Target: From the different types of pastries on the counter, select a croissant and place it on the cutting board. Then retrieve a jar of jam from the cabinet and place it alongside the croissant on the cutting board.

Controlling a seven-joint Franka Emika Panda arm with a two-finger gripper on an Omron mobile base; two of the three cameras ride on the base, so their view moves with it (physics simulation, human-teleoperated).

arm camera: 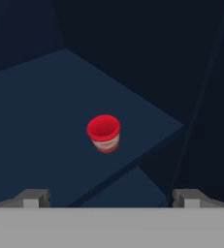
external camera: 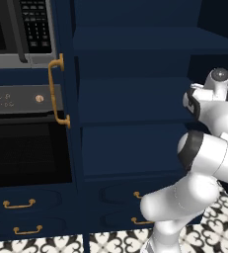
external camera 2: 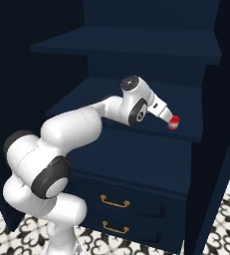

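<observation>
Hand view: jam jar (arm camera: 104, 133) on shelf (arm camera: 45, 116), ahead of spread pincer (arm camera: 111, 197).

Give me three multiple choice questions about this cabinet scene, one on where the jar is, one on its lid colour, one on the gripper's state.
1. Where does the jar stand?
A. on a cabinet shelf
B. on the floor
C. in a drawer

2. What colour is the jar's lid?
A. green
B. red
C. yellow

3. What is the gripper's state?
A. shut on the jar
B. shut on a handle
C. open, jar not held

Answers:
1 A: the jar sits upright on the dark blue shelf, apart from the walls.
2 B: the lid is bright red in the hand view.
3 C: the gripper has its fingertips spread wide, with the jar ahead of them.
</observation>
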